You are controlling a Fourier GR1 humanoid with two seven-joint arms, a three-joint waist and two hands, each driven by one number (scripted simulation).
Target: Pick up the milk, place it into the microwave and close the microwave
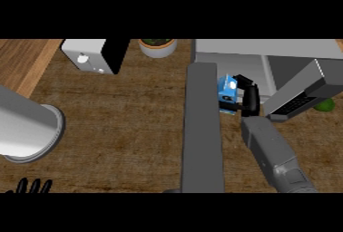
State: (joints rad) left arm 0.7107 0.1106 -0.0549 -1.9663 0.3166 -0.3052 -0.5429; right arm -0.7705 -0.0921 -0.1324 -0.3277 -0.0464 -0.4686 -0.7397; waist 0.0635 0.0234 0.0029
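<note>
Milk: a blue carton (228, 90) with white markings, held at the mouth of the microwave (268, 50), its left side hidden behind the open door (202, 127).
Right hand (247, 96): fingers curled round the carton.
Left hand (32, 186): fingers straight, palm cut off at the lower left edge.
Green object (326, 105): partly hidden, not identifiable.

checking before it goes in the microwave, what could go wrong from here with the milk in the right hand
1. The milk sits in the right hand, right beside the open microwave door; it could knock against the door's edge on the way in.
2. The fingers cover only one side of the carton, so it might tilt or slip.
3. The microwave opening is partly hidden here, so clearance is hard to judge.
</note>
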